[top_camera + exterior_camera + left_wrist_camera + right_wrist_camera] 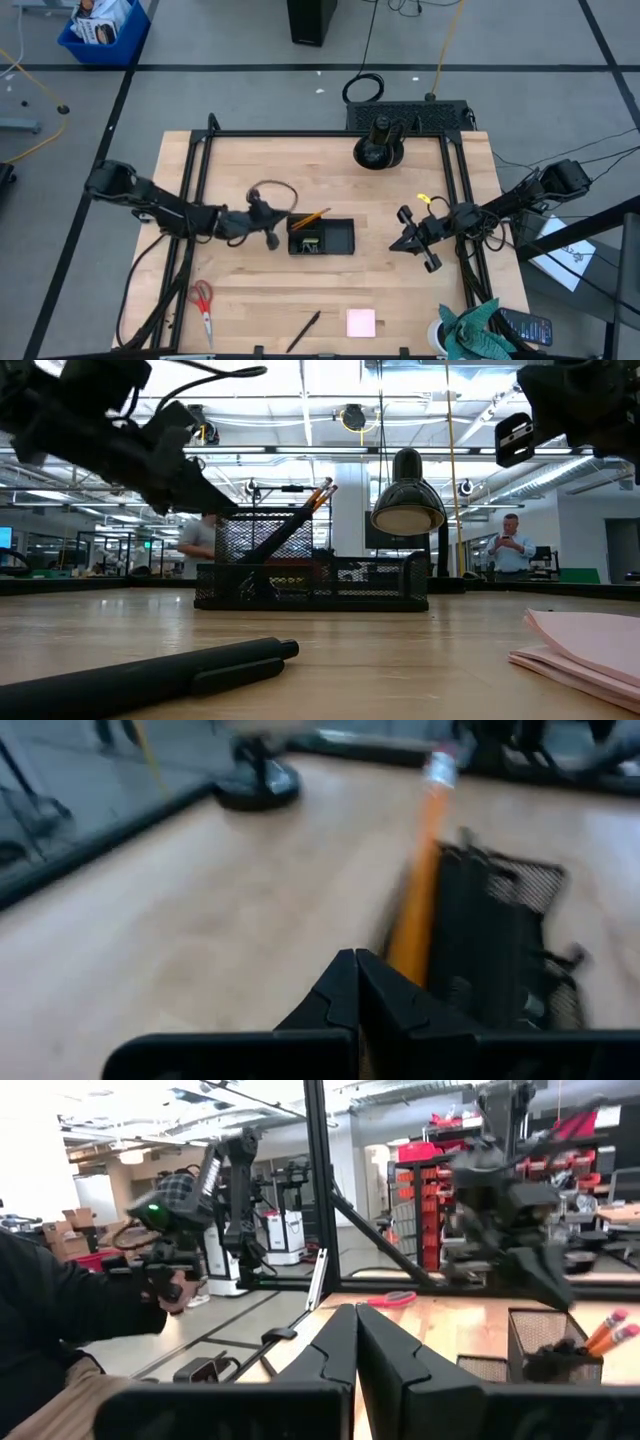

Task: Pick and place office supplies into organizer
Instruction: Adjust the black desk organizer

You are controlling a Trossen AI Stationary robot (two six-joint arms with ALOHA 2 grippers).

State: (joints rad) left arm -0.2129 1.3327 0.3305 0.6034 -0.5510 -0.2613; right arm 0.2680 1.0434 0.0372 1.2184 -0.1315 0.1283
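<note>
The black mesh organizer (322, 237) stands mid-table. Orange pencils (311, 217) lean in its left compartment, their eraser ends up (428, 840). My left gripper (274, 240) is shut and hovers just left of the organizer (500, 935), above the table, with nothing in it. Off the organizer's right end, my right gripper (398, 244) waits, shut and raised (355, 1325). Red-handled scissors (203, 300), a black pen (303, 331) and a pink sticky-note pad (361, 323) lie flat near the front edge.
A black desk lamp sits at the table's far edge, and a teal-leaved plant in a white pot at the near right corner. A black frame (200, 180) borders the table. People stand in the room beyond (512, 550).
</note>
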